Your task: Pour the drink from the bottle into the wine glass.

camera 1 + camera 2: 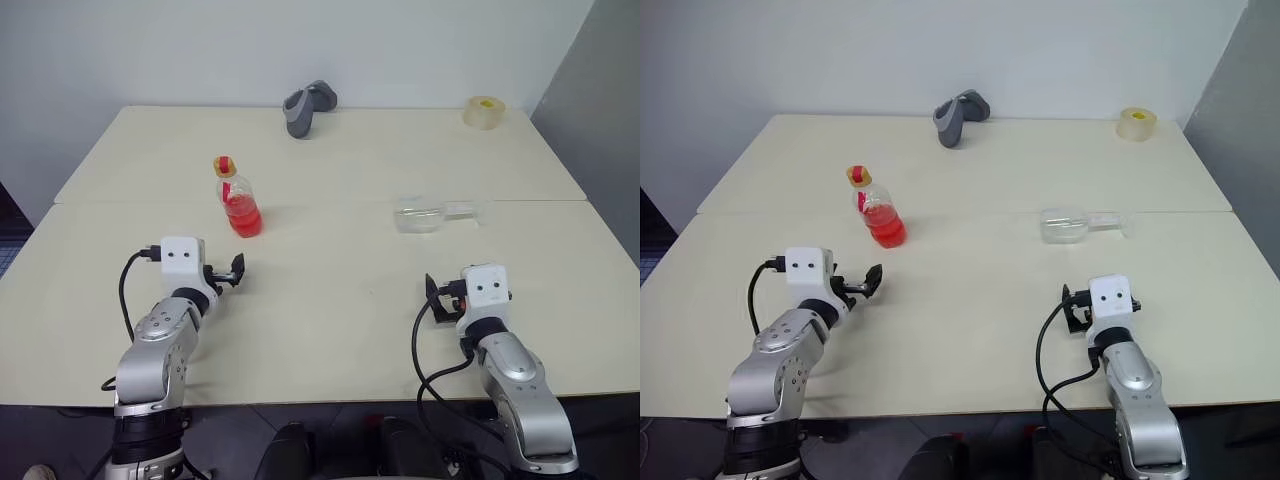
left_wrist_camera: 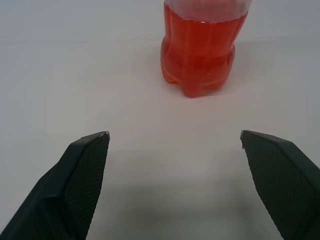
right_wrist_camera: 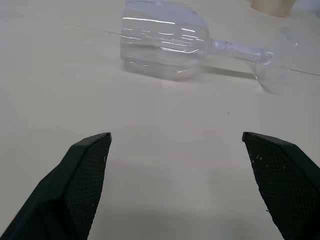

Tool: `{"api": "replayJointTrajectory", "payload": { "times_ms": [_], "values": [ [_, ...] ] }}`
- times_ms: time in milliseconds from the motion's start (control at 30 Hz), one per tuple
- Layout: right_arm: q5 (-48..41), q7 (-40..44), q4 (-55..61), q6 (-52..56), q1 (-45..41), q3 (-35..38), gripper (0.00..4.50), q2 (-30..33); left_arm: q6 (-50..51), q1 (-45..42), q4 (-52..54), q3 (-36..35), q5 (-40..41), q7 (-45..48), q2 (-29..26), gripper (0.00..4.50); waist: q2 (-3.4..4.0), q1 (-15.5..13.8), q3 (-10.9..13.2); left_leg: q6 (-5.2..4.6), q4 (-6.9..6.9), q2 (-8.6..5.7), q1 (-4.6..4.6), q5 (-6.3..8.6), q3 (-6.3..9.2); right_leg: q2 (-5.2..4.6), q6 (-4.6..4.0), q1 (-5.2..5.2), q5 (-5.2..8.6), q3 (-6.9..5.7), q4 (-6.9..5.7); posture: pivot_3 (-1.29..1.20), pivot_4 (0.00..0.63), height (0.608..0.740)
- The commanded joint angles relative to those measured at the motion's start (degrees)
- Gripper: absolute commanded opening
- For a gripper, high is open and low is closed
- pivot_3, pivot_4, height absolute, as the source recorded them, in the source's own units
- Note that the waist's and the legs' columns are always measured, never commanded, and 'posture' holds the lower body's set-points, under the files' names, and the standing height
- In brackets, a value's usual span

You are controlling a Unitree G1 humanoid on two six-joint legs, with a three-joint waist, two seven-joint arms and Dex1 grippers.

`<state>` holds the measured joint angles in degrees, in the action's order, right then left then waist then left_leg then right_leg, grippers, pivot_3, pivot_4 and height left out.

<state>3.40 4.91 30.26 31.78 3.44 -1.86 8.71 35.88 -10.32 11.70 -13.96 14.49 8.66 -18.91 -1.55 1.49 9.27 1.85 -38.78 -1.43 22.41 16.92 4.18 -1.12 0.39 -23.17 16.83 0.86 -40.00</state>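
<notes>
The bottle (image 1: 240, 205) stands upright on the left half of the table (image 1: 330, 320), red-and-yellow cap on, with the red drink (image 2: 199, 55) filling its lower part. The wine glass (image 1: 425, 214) lies on its side on the right half, bowl toward the bottle and foot pointing right. My left gripper (image 1: 237, 270) hovers open a short way in front of the bottle, aimed at it, nothing between its fingers (image 2: 85, 170). My right gripper (image 1: 437, 298) is open too, nearer than the lying glass (image 3: 165, 45) and apart from it.
A grey curved object (image 1: 308, 108) rests at the table's far edge, and a roll of tape (image 1: 484, 111) sits at the far right corner. A seam crosses the table just behind the bottle and glass. A wall rises close on the right.
</notes>
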Motion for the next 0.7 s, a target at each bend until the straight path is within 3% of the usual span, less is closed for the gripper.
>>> {"api": "replayJointTrajectory", "payload": {
  "times_ms": [33,700],
  "values": [
    [0.2,-0.1,2.6,-0.3,-0.2,0.4,4.47,0.2,-0.6,-0.6,3.1,-0.6,0.7,0.3,-0.1,4.5,0.0,0.0,0.0,0.0,0.0,0.0,0.0,0.0,0.0,0.0,0.0,0.0,0.0,0.0,0.0,0.0,0.15,0.74],
    [-2.9,4.7,3.9,0.4,-2.8,1.7,4.47,2.7,-3.7,1.2,2.9,0.0,-0.5,1.4,-1.2,4.5,0.0,0.0,0.0,0.0,0.0,0.0,0.0,0.0,-0.01,0.0,0.0,0.0,0.0,0.0,0.0,0.0,0.15,0.74]
  ]
}}
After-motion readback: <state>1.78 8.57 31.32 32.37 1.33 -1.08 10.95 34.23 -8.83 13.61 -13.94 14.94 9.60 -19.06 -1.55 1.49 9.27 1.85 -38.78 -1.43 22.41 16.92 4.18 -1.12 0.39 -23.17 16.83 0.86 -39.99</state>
